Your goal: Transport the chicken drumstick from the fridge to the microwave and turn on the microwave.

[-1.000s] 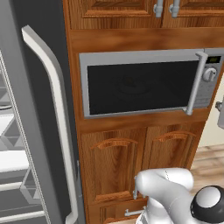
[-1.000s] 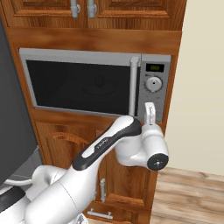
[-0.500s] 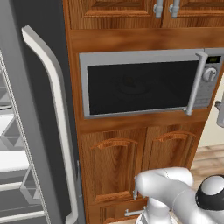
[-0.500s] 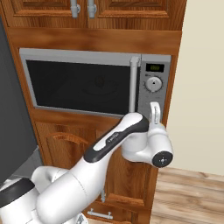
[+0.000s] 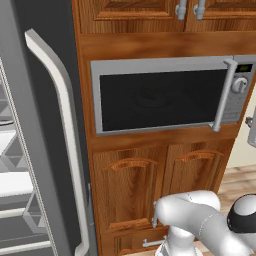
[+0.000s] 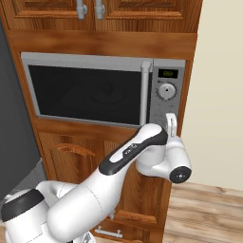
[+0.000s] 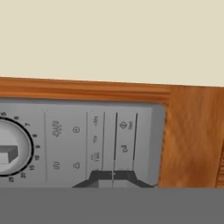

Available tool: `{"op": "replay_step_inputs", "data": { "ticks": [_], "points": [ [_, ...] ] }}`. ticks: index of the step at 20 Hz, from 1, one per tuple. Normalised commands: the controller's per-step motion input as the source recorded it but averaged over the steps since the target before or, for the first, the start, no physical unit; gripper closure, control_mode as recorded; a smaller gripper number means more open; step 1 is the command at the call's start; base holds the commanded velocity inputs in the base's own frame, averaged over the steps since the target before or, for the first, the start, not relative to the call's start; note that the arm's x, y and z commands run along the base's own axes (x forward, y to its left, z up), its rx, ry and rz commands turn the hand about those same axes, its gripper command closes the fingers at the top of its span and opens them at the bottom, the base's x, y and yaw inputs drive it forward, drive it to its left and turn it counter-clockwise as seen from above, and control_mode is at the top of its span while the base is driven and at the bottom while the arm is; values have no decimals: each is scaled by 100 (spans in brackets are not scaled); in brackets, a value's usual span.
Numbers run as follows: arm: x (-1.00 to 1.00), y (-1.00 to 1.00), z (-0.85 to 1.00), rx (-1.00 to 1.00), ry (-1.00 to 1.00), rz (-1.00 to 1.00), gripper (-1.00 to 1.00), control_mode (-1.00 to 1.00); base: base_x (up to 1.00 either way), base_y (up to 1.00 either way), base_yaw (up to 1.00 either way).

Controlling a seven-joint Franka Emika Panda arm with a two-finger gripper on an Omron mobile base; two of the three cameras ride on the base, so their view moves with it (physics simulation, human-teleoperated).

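The microwave (image 5: 160, 95) (image 6: 90, 90) sits built into the wood cabinetry with its dark glass door closed. My gripper (image 6: 170, 117) is shut and points at the control panel, just below the round knob (image 6: 166, 91). In the hand view the knob (image 7: 8, 151) is at the left, and the gripper (image 7: 113, 176) has its tips pressed together close to the panel's small buttons (image 7: 123, 136). Whether they touch the panel I cannot tell. The fridge (image 5: 45, 100) stands open at the left, with a pale curved handle (image 5: 60, 125) and white shelves (image 5: 10, 170). The chicken drumstick is hidden.
Wooden cabinet doors (image 5: 165, 185) lie under the microwave and more cupboards (image 6: 95, 9) above it. A beige wall (image 6: 218, 95) and wood floor (image 6: 209, 213) are to the right. The dark fridge door (image 6: 14, 133) closes off the left side.
The arm's elbow and hand have shifted slightly right along the microwave's control panel. The gripper has stayed shut.
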Motion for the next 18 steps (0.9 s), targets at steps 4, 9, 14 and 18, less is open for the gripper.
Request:
{"op": "replay_step_inputs", "data": {
  "ticks": [4, 9, 14, 18],
  "points": [
    [0, 0, 0, 0, 0, 0, 100, -100, 0, 0, 0],
    [6, 0, 0, 0, 0, 0, 100, -100, 0, 0, 0],
    [17, 0, 0, 0, 0, 0, 100, -100, 0, 0, 0],
    [18, 0, -3, 0, 0, 0, 100, -100, 0, 0, 0]
  ]
}}
